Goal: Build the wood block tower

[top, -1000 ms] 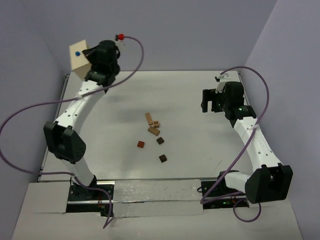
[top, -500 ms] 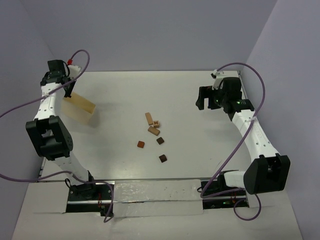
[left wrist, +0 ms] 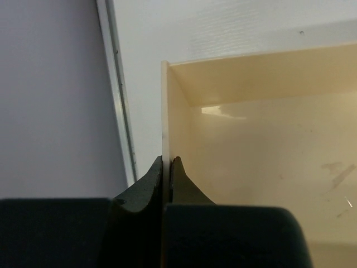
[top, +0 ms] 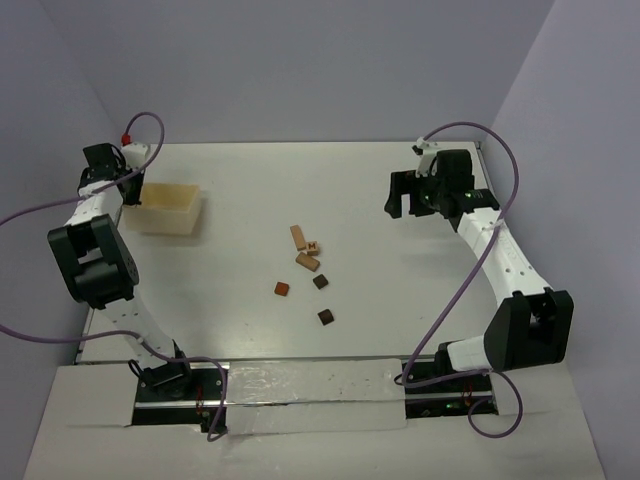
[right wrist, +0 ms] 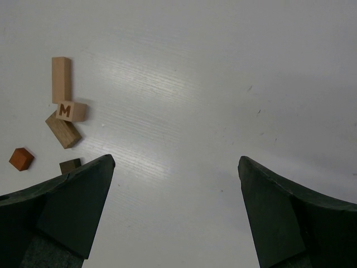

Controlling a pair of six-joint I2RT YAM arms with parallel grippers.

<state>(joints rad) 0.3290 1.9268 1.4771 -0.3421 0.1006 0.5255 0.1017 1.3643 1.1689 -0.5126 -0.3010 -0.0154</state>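
Top external view has the wood blocks (top: 307, 262) lying loose near the middle of the bench (top: 420, 300), none on top of another, so the tower is not yet begun. The left fingers (top: 130, 188) sit at the far left edge, well apart from the blocks. The left wrist view shows them pinched tight on the thin upright wall of a pale tan box (left wrist: 251, 139) that is being lowered onto the bench there, so that arm is occupied. The right fingers (top: 398, 195) hang toward the far right, spread wide with nothing between them. From the right wrist camera the blocks lie off to the left of the open gap. The long piece (right wrist: 61, 79) is highest in the frame, and a light cube marked M (right wrist: 71, 111) touches its lower end. A mid-brown block (right wrist: 63, 129) lies close against that cube. Below come an orange-brown cube (right wrist: 21, 158) and a dark block (right wrist: 70, 165) right at the edge of the left finger. The long piece's axis runs up the frame, roughly square to the line between the two fingers, so they would probably close across its narrow width with little wrist turn. The right arm is free and looks the nearer; I judge it must travel leftward and toward the bases to bring the gap over the cluster.
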